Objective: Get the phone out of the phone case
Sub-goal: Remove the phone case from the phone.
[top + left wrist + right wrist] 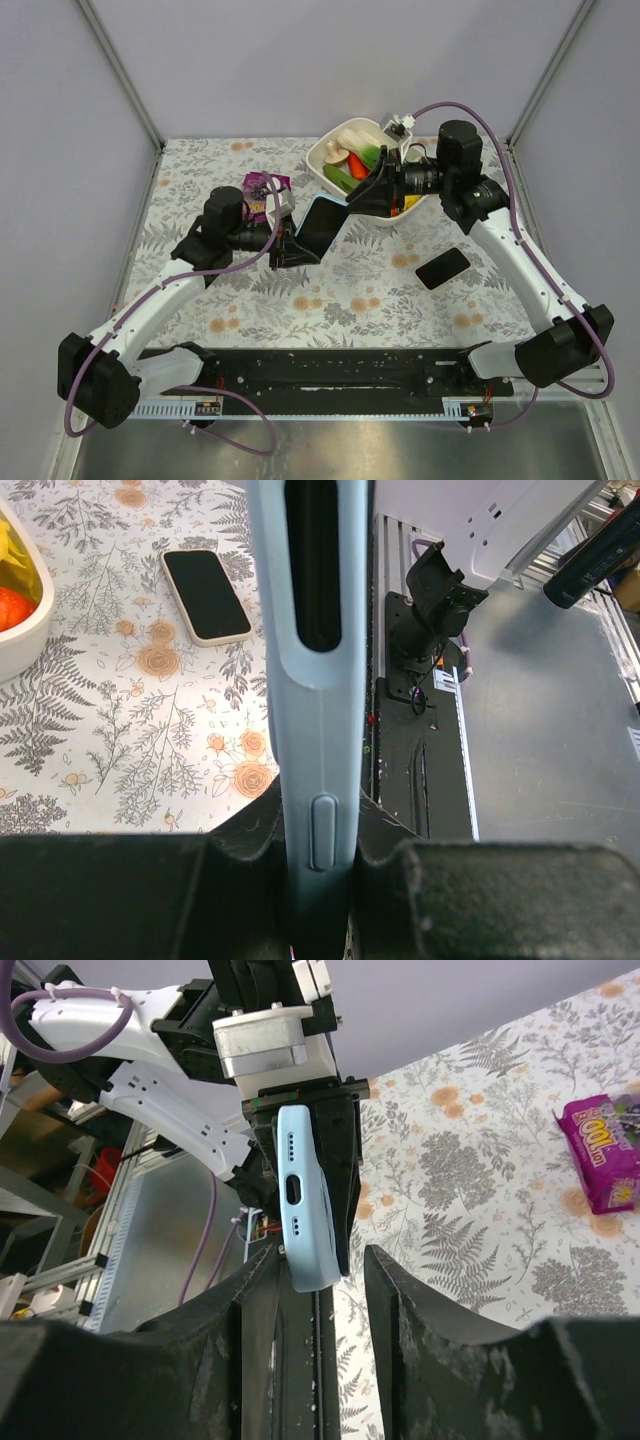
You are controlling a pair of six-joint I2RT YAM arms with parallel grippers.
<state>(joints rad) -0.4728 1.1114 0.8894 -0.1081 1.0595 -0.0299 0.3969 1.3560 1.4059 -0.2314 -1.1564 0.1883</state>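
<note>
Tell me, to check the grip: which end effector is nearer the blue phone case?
Left. The left end effector grips the case; the right end effector is open at its far end.

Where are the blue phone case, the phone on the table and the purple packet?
blue phone case (318, 740): left wrist view, side edge.
phone (442, 268): top view, dark screen.
purple packet (602, 1152): right wrist view, printed front.

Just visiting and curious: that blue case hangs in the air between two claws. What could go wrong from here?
The left gripper pinches the phone case by one end only, above the table; a tug from the right gripper, whose open fingers flank the other end, might twist it loose and drop it.
The right arm's wrist sits close to the bowl of food items; a wide swing could knock it.
</note>
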